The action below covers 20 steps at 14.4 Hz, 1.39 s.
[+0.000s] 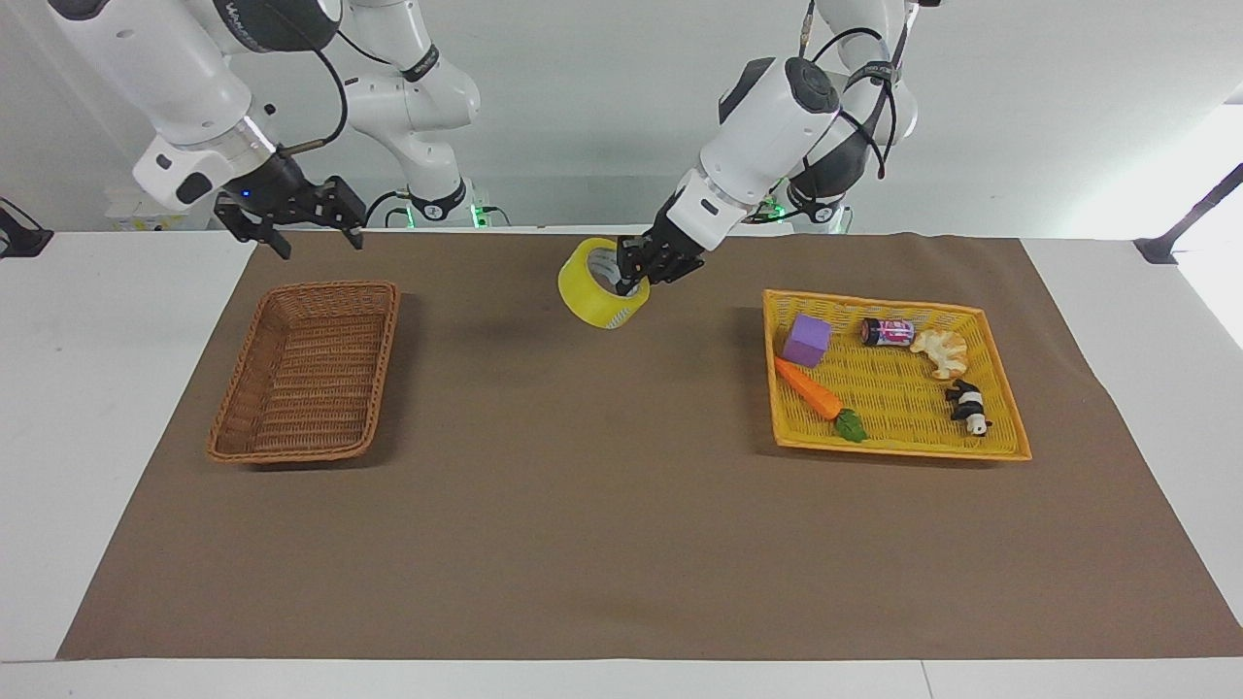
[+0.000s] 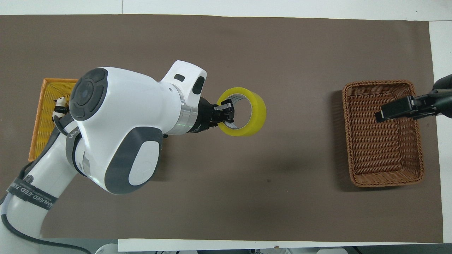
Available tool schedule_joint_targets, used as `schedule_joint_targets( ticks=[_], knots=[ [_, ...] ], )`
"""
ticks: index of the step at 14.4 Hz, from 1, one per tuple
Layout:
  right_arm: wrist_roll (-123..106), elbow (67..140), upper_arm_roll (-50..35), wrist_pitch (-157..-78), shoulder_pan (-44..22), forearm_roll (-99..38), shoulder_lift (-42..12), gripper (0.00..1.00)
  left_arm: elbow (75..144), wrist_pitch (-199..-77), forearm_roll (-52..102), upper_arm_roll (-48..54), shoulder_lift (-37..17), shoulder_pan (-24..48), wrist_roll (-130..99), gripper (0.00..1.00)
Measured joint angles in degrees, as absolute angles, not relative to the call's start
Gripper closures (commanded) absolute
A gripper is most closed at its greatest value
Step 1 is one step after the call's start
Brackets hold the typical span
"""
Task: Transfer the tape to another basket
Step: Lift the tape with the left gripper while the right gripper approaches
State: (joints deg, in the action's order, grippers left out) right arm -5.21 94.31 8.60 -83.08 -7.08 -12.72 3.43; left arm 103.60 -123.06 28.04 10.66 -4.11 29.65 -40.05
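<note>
Starts at the right arm's end of the table: right gripper (image 1: 319, 231) up in the air over the brown woven wicker rectangular basket (image 1: 382, 351), fingers spread, nothing between them. Looks ready to receive, or simply waiting.

Below it, the basket, nothing in it, flat on the brown mat.

Toward the middle of the table: left gripper (image 1: 631, 276) clenched on the wide ring-shaped roll of translucent yellow packing tape (image 1: 590, 297), one finger inside the white core, the other on the outer face. Carries the roll clear of the mat, tilted, well apart from the basket, so roughly half of the way remains.

Probably light for its bulk and stiff through the core, so little risk of crushing. Smooth outer film likely slippery; a pinch across the wall, as here, seems the surest hold. Hanging from one side, liable to swing or pivot between the pads if moved sharply.

Ends at the left arm's end: flat bright yellow woven tray (image 1: 898, 447), with a purple cube (image 1: 808, 340), an orange toy carrot (image 1: 814, 392), a small can (image 1: 887, 332), a toy croissant (image 1: 940, 351) and a panda figure (image 1: 968, 406).
</note>
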Motion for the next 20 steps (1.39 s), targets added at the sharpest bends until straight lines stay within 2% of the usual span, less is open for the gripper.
schedule_joint_targets(
  ticks=[3,6,11,20],
  knots=[
    [-5.21,95.65,8.99,-83.25,-6.41,-22.53,3.70,0.00,103.61,-122.72,28.03,10.58,-4.25,29.66,-40.05,1.00],
    [-5.23,102.15,9.14,-84.69,-4.74,-34.31,5.00,0.00,103.62,-122.03,27.06,10.59,-4.29,29.67,-39.99,1.00],
    [-5.48,109.15,8.76,-93.69,-5.37,-48.63,5.00,0.00,103.63,-121.58,26.66,10.68,-4.30,29.72,-39.97,1.00],
    [-5.38,113.19,8.47,-104.07,-16.38,-55.44,3.26,0.00,103.63,-121.55,26.19,10.68,-4.31,29.72,-39.97,1.00]
  ],
)
